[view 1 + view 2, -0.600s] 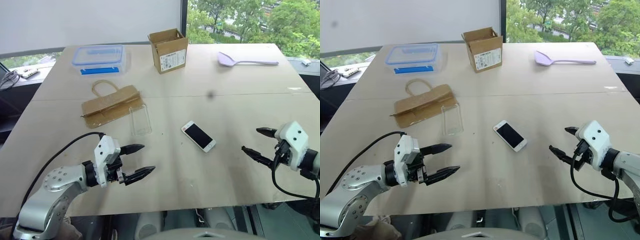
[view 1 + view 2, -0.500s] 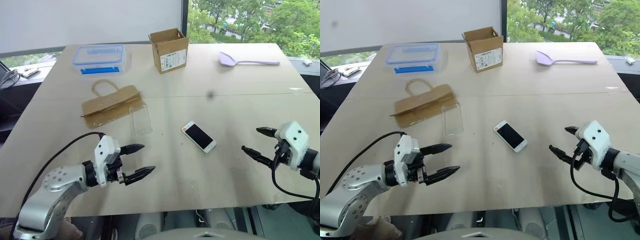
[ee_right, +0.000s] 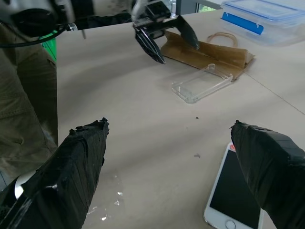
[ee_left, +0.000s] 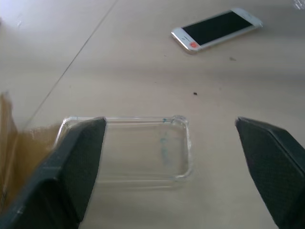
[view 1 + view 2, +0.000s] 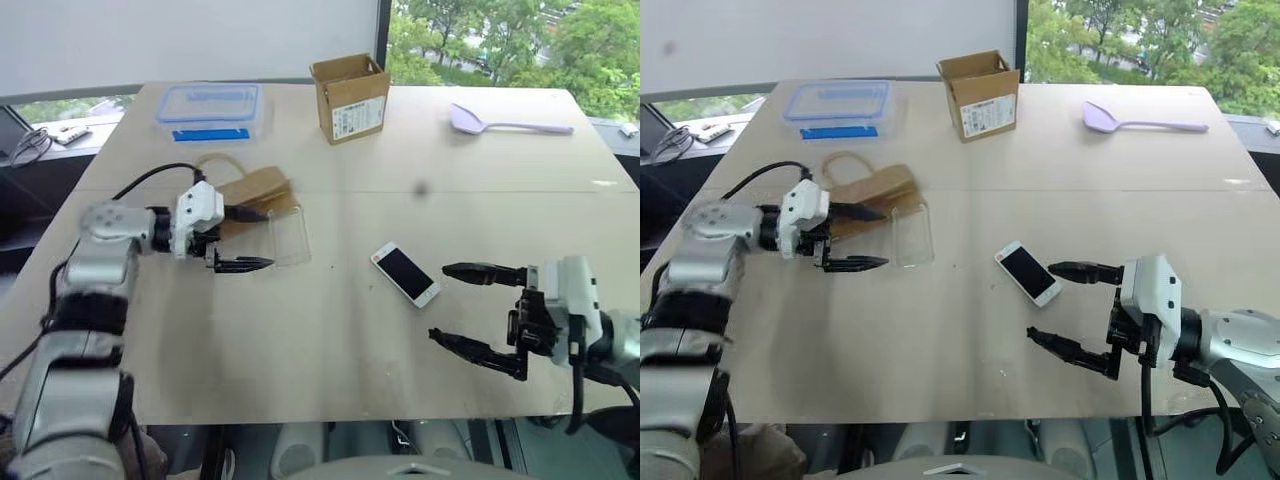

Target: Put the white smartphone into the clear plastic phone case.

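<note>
The white smartphone (image 5: 405,273) lies screen up, at a slant, in the middle of the table. To its left lies the clear plastic phone case (image 5: 288,238), flat and hollow side up, with its far end against a brown paper bag (image 5: 245,190). My left gripper (image 5: 268,238) is open and points at the case's left long edge, one finger towards each end; the left wrist view shows the case (image 4: 143,152) between the fingers. My right gripper (image 5: 438,302) is open just right of the phone, nearer the front edge, holding nothing.
A clear food box with a blue-rimmed lid (image 5: 210,105) stands at the far left. An open cardboard box (image 5: 350,97) sits at the far middle and a lilac spoon (image 5: 505,122) at the far right. The table's front edge runs just below my right gripper.
My left gripper has swung from the front edge up to the case. My right gripper has moved left, close to the phone. The camera has shifted a little. Phone and case have not moved.
</note>
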`<state>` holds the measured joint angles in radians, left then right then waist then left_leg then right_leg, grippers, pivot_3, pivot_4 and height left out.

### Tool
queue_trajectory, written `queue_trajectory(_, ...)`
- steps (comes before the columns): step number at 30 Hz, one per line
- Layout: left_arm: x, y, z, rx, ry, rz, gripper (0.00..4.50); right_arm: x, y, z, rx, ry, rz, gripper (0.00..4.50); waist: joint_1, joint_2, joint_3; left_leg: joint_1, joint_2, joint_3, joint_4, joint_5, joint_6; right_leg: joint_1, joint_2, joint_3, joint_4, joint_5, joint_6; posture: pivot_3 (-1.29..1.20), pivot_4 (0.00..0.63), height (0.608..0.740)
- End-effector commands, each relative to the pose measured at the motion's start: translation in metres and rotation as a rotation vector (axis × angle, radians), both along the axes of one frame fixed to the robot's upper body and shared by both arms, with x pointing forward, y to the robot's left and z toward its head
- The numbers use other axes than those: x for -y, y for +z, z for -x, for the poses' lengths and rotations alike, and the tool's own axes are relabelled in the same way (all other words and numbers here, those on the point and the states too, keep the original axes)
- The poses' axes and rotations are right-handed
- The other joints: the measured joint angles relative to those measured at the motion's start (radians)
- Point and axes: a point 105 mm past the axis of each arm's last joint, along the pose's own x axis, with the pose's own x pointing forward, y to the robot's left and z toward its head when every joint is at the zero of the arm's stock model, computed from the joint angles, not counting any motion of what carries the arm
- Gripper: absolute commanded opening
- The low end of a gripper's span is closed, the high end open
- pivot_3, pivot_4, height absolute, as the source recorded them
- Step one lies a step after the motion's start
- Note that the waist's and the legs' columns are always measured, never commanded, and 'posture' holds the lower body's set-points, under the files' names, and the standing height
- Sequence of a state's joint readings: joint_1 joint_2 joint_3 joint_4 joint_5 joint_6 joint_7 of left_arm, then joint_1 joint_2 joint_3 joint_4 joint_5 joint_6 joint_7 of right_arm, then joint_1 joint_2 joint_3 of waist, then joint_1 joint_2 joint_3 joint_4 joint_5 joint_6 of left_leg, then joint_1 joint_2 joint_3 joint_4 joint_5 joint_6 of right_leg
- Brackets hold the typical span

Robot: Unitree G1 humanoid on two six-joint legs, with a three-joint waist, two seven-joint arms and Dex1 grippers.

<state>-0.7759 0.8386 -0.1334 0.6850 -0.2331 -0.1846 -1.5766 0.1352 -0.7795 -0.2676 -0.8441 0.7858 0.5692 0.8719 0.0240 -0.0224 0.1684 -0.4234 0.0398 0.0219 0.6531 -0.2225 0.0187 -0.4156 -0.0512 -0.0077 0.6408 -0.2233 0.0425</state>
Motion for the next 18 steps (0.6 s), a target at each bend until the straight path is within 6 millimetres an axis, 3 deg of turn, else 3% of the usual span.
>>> queue_trajectory(1,0.001,-0.008,-0.009,0.011,-0.087,-0.174,4.50,-0.007,0.006,0.010,0.028,0.012,-0.005,4.47,0.001,-0.001,0.000,-0.001,0.000,0.000,0.000,0.000,0.000,-0.001,0.000,0.000,0.000,0.000,0.000,0.00,0.150,0.740)
queue_trajectory(6,0.004,-0.025,-0.017,-0.003,-0.172,-0.370,4.50,-0.007,0.002,0.015,0.027,-0.041,0.007,4.47,-0.007,-0.002,0.001,-0.003,0.000,0.000,0.001,0.000,0.000,-0.001,0.000,0.000,0.000,0.000,0.001,0.00,0.150,0.740)
queue_trajectory(7,0.004,-0.030,-0.017,-0.015,-0.187,-0.403,4.24,-0.008,0.002,0.017,0.026,-0.052,0.005,4.50,-0.010,-0.003,0.001,-0.003,0.000,0.000,0.001,0.000,0.000,-0.001,0.000,0.000,0.000,0.000,0.001,0.00,0.150,0.740)
queue_trajectory(9,0.003,-0.041,-0.015,-0.048,-0.210,-0.468,3.62,-0.009,0.002,0.019,0.027,-0.073,0.002,4.50,-0.012,-0.004,0.002,-0.004,0.000,0.000,0.001,0.000,0.000,-0.003,0.000,0.000,0.001,0.002,0.004,0.00,0.150,0.740)
queue_trajectory(12,0.003,-0.051,-0.014,-0.076,-0.220,-0.514,2.12,-0.010,0.001,0.022,0.028,-0.100,0.003,4.50,-0.009,-0.003,0.001,-0.002,0.000,-0.001,0.001,0.000,0.000,-0.003,0.000,0.000,0.002,0.001,0.006,0.00,0.150,0.740)
queue_trajectory(17,0.016,-0.048,-0.018,-0.127,-0.184,-0.420,0.12,-0.009,0.000,0.023,0.029,-0.137,0.004,4.50,-0.008,-0.003,0.000,0.009,0.001,-0.002,0.001,0.000,0.000,0.007,0.000,-0.001,0.004,-0.002,0.004,0.00,0.150,0.740)
queue_trajectory(18,0.019,-0.045,-0.020,-0.149,-0.156,-0.383,0.05,-0.009,-0.001,0.023,0.027,-0.141,0.003,4.50,-0.008,-0.003,0.000,0.009,0.001,-0.002,0.001,0.000,0.000,0.007,-0.001,-0.001,0.004,-0.002,0.004,0.00,0.150,0.740)
